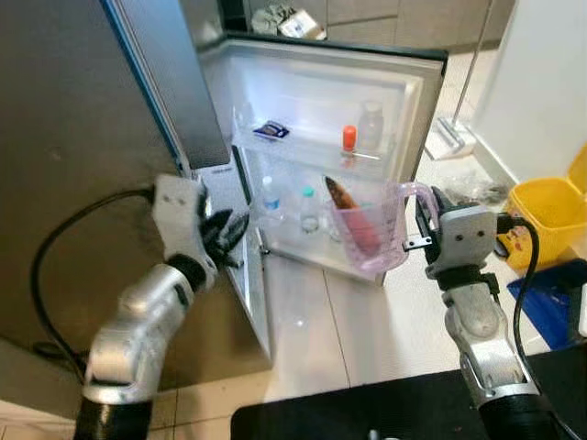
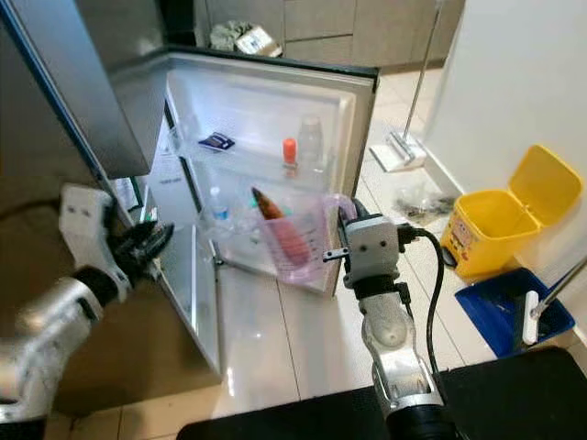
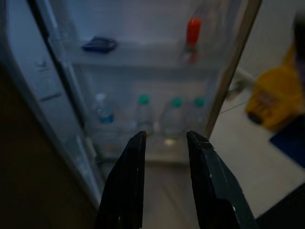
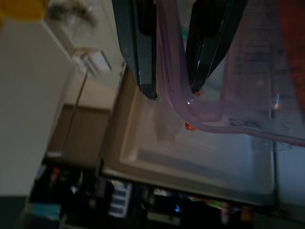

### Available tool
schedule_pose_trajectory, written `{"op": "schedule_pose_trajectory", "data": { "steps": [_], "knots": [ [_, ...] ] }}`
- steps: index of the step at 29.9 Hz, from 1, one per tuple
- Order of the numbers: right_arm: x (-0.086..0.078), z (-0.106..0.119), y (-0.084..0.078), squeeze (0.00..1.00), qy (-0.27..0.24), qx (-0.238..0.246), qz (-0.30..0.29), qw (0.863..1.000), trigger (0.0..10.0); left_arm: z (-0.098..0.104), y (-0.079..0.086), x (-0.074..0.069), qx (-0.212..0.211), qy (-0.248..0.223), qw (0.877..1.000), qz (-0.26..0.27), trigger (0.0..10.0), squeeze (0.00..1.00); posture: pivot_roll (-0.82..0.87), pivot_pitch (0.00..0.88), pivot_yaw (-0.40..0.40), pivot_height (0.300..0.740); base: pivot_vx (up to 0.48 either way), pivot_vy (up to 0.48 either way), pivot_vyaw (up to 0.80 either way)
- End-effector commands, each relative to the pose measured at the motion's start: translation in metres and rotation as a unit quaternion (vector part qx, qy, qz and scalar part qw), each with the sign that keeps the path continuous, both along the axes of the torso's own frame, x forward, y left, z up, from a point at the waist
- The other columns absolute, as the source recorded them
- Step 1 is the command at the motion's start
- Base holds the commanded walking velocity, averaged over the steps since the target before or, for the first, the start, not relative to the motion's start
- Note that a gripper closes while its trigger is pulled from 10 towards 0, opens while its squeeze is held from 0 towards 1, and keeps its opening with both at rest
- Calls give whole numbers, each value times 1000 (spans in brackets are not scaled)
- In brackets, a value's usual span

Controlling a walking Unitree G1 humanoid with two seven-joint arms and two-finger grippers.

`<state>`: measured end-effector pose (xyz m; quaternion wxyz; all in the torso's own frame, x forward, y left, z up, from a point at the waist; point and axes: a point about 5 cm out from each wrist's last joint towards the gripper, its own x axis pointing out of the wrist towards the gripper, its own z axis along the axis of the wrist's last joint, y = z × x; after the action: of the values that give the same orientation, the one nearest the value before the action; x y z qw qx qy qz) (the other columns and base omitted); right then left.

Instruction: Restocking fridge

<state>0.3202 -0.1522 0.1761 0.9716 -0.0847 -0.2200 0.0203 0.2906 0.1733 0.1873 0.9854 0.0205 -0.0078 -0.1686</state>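
The right arm is raised, bent at the elbow, forearm upright on the right; its gripper [image 4: 171, 90] has both fingers closed on a jug handle [image 4: 174, 71]. The left arm reaches forward on the left, wrist bent; its gripper [image 3: 164, 138] seems parted and empty, fingers pointing far.

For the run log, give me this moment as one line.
right end effector: shut on jug handle | left end effector: open, by fridge door | jug: held before door shelves

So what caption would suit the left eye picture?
Right gripper carries a clear pink pitcher by its handle toward the open fridge door's shelves.
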Motion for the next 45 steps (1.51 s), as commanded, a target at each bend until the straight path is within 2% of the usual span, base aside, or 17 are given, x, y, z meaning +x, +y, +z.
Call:
{"op": "schedule_pose_trajectory", "data": {
  "steps": [1,2,4,5,7,8,11,14,18,19,21,25,30,34,38,45],
  "knots": [
    [2,1,-1,0,4,18,-3,1000,10000,-8,-2,-1,3,-4,1000,22,10000,0,-65,142,48,740,0,0,0],
    [2,0,-2,0,7,21,-6,1000,10000,-12,-3,-2,0,0,999,32,10000,0,-65,142,48,740,0,0,0],
    [1,-10,-3,0,20,7,-9,1000,10000,-37,-3,-7,-9,31,997,74,10000,0,-73,139,45,740,0,0,0],
    [1,-10,-3,0,20,7,-9,1000,10000,-37,-3,-7,-9,31,997,74,10000,0,-73,139,45,740,0,0,0],
    [-4,-19,-2,0,32,-13,-3,999,10000,-54,-9,-19,-23,55,995,81,10000,0,-78,140,39,740,0,0,0],
    [-4,-20,-2,0,34,-13,-2,999,10000,-56,-10,-20,-22,53,995,82,10000,0,-78,140,39,740,0,0,0],
    [-6,-18,4,0,33,-20,24,999,10000,-49,-37,-28,-84,78,993,-20,10000,0,-74,137,31,740,0,0,0],
    [-6,-13,7,0,22,-34,36,999,10000,-38,-49,-30,-115,75,988,-74,10000,0,-75,136,31,740,0,0,0],
    [-6,-11,8,0,18,-41,41,998,10000,-35,-49,-29,-107,66,989,-81,10000,0,-76,133,30,740,0,0,0],
    [-6,-12,8,0,20,-42,42,998,10000,-35,-42,-25,-81,50,994,-56,10000,0,-76,132,28,740,0,0,0],
    [-6,-13,8,0,20,-43,41,998,10000,-34,-40,-23,-74,44,995,-46,10000,0,-76,132,28,740,0,0,0],
    [-6,-16,5,0,30,-32,27,999,10000,-26,-28,-12,-64,21,998,16,10000,0,-76,132,28,740,0,0,0],
    [-4,-19,-2,0,39,-17,3,999,10000,-19,-21,-5,-55,2,997,63,10000,0,-76,136,28,740,0,0,0],
    [-4,-20,-2,0,43,-8,3,999,10000,-26,-21,-5,-51,10,996,68,10000,0,-76,136,28,740,0,0,0],
    [-4,-21,-1,0,46,-9,6,999,10000,-27,-24,-7,-64,13,996,65,10000,0,-79,142,27,740,0,0,0],
    [-4,-22,0,0,49,-11,6,999,10000,-27,-24,-5,-44,2,996,77,10000,0,-77,143,27,740,0,0,0]
  ]
}}
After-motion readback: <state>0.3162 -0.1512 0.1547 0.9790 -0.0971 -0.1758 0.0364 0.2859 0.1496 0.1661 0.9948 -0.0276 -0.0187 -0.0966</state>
